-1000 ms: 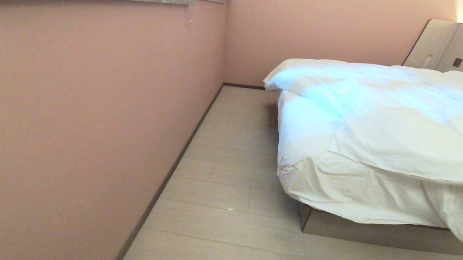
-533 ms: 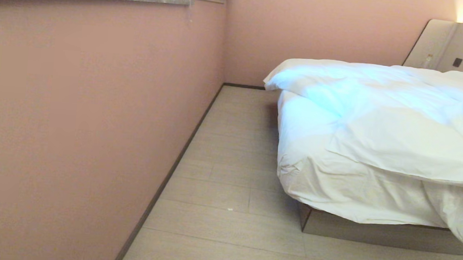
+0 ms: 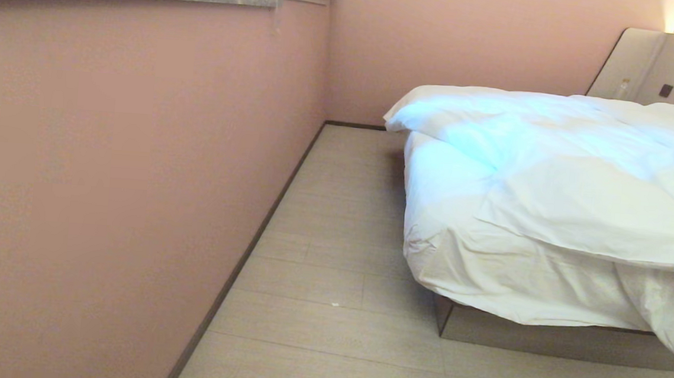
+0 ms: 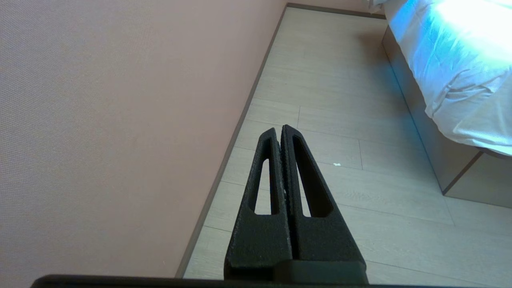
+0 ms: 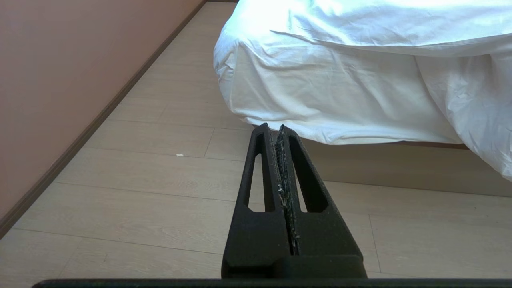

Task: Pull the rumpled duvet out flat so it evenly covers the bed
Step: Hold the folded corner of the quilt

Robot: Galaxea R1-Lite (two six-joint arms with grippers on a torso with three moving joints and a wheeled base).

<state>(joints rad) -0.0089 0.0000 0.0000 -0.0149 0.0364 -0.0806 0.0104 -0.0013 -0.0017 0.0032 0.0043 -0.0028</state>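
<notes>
Left hand (image 4: pixel 281 129) pinched fully closed, holding nothing, poised over the pale wood-plank floor (image 3: pixel 329 307); right hand (image 5: pixel 273 127) likewise closed and empty. The puffy white rumpled duvet (image 3: pixel 562 187) lies bunched on the low beige-based bed (image 3: pixel 540 339), beside the pink wall (image 3: pixel 107 167).

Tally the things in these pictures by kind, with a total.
Puffy white quilted duvet: 1
Low bed with beige-grey platform base: 1
Black grippers, jaws shut: 2 (left, right)
Small white floor scrap: 1
Total: 5
</notes>
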